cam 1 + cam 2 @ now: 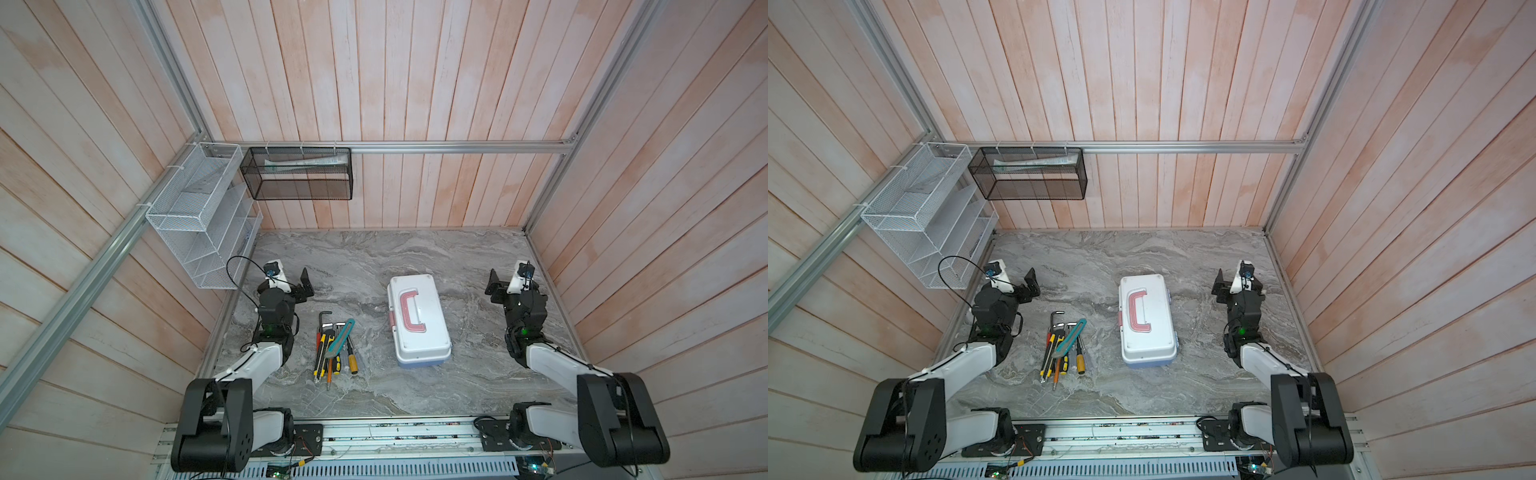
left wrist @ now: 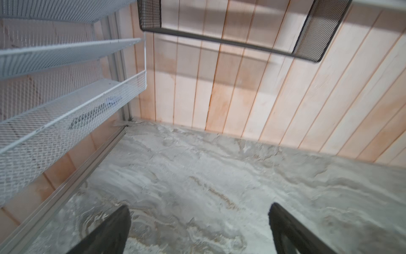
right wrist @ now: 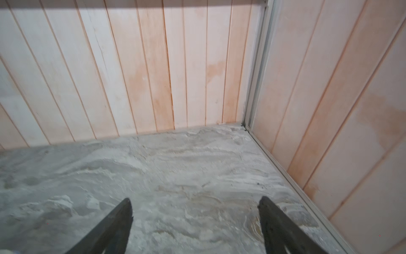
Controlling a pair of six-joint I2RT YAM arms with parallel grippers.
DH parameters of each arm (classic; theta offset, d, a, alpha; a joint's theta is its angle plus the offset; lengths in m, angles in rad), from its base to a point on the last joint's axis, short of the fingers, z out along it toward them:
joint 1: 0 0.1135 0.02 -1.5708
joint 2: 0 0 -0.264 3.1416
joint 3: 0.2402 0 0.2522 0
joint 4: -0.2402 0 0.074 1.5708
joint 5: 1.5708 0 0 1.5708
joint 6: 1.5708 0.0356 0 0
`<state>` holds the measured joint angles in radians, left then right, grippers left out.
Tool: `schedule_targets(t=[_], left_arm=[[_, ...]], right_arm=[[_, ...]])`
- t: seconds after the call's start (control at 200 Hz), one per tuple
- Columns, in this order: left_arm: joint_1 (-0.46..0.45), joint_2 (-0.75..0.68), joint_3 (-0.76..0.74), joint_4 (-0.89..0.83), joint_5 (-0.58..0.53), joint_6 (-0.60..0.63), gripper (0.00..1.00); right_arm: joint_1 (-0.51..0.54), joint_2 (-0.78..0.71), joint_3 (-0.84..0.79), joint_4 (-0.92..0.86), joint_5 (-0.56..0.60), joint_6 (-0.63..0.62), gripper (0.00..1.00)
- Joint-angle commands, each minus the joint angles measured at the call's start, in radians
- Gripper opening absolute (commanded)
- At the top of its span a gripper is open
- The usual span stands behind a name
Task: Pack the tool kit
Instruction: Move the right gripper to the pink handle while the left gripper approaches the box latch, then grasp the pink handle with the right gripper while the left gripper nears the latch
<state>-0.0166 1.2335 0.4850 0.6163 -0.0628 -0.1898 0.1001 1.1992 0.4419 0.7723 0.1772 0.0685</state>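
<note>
The tool kit's box (image 1: pixel 417 322) (image 1: pixel 1146 322) lies shut on the marble table (image 1: pixel 374 257), in the middle in both top views: white lid, pink-red handle, light blue base. Its hand tools (image 1: pixel 336 349) (image 1: pixel 1065 347) lie in a loose pile to its left: screwdrivers, a hex key, a teal-handled tool. My left gripper (image 1: pixel 305 282) (image 1: pixel 1032 282) (image 2: pixel 198 209) hangs open behind the pile, holding nothing. My right gripper (image 1: pixel 494 286) (image 1: pixel 1221 286) (image 3: pixel 195 202) is open to the right of the box, with only bare table between its fingers. Neither wrist view shows the box or the tools.
A white wire mesh basket rack (image 1: pixel 199 216) (image 2: pixel 66 110) hangs on the left wall close to my left arm. A black mesh basket (image 1: pixel 299 172) (image 2: pixel 241 33) hangs on the back wall. Wooden panel walls close the table on three sides.
</note>
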Motion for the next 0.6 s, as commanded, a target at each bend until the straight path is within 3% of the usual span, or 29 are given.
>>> schedule_targets(t=[0.0,0.155,0.33,0.45,0.595], left_arm=[[-0.031,-0.049,0.027,-0.313,0.132,-0.172,1.0],[-0.132,-0.119,-0.018,-0.42,0.226,-0.279,1.0],[-0.245,-0.179,-0.118,-0.416,0.335,-0.436,1.0],[-0.34,-0.203,-0.153,-0.405,0.31,-0.49,1.0],[-0.4,-0.165,-0.148,-0.4,0.298,-0.492,1.0]], right_arm=[[0.074,-0.065,0.133,-0.421,-0.025,0.059,0.87],[0.218,-0.076,0.359,-0.859,-0.158,0.164,0.83],[0.424,0.023,0.589,-1.211,-0.28,0.341,0.79],[0.56,0.086,0.661,-1.267,-0.316,0.425,0.79],[0.602,0.141,0.679,-1.257,-0.365,0.481,0.79]])
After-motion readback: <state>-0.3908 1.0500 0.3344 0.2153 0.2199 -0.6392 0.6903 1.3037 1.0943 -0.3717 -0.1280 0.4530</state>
